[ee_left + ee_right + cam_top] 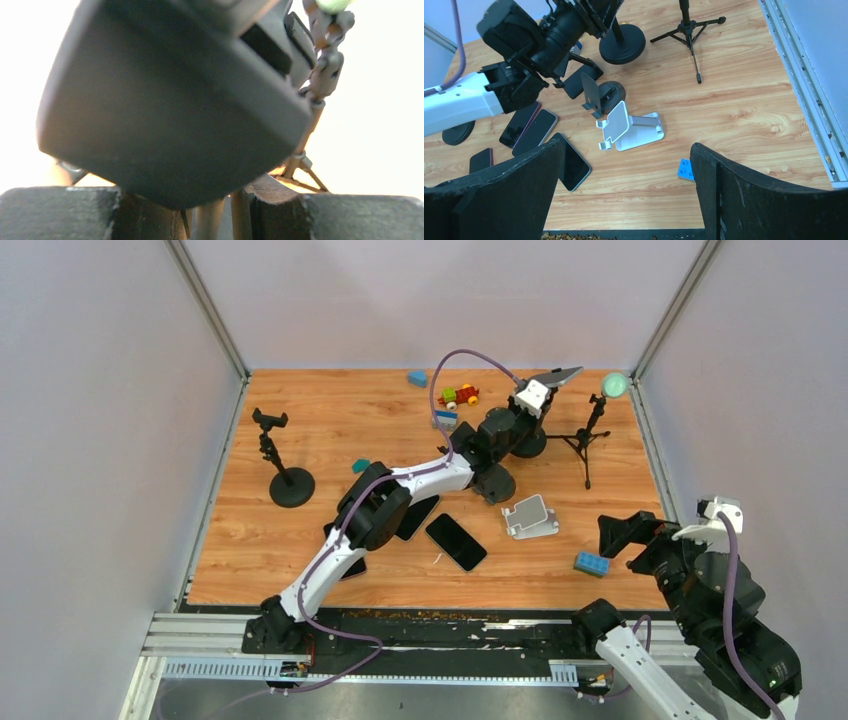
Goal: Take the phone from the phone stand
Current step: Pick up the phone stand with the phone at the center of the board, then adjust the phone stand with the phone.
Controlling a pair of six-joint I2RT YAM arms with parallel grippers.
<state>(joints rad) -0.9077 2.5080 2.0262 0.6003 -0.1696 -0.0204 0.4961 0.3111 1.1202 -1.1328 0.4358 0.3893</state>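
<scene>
A: While the phone (562, 374) sits tilted in the clamp atop the black phone stand (528, 444) near the table's far right corner, the left arm (400, 485) lies stretched diagonally across the wood, its wrist right beside the handset.

B: And the left gripper (211, 212)?

A: Its own camera shows the two fingers (55, 215) nearly closed, with thin dark stems showing between them. A blurred dark slab (170, 105) fills the frame just above. Whether that is the phone or its clamp cannot be told.

B: What surrounds the stand?

A: A small tripod (590, 440) topped with a green ball (613, 386) stands just to its right. Nearer the arms, a white folding holder (530, 517) rests on the table (300, 400). Beside it a dark handset (456, 541) lies flat. A blue brick (591, 563) sits toward the right edge. A second black stand (287, 478) is well apart on the left.

B: The other arm?

A: The right gripper (626, 200) hangs over the near right side, jaws wide apart and gripping nothing, with the blue brick just beyond one finger.
</scene>
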